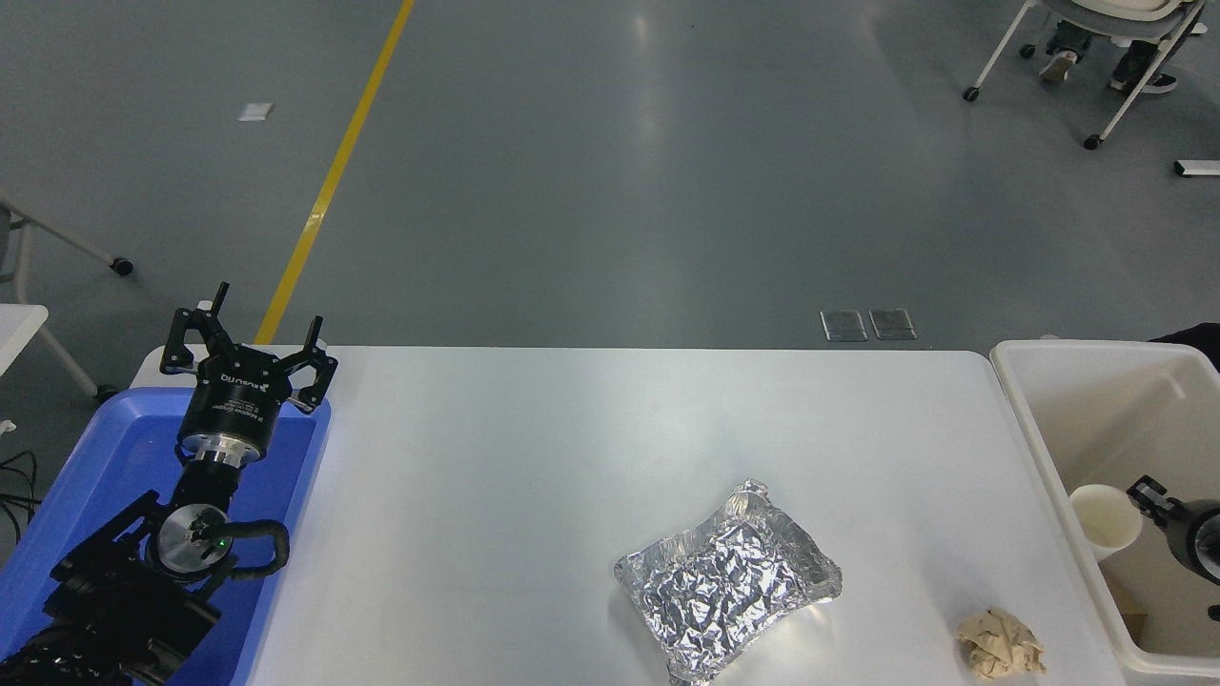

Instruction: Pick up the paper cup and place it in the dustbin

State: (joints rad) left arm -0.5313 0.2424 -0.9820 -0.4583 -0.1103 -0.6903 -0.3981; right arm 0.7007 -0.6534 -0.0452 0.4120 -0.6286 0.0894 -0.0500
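I see the paper cup point(1104, 519) inside the dustbin point(1039, 448), just left of the right claw point(1148, 495); can't tell if it's gripped. Risk: claw snags the rim on retract, drags cup out.

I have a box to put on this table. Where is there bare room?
Bare: the wide stretch between the blue tray and the crumpled foil, and the far strip behind the foil up to the dustbin. Crowded: the near right corner, with the foil and the paper ball.
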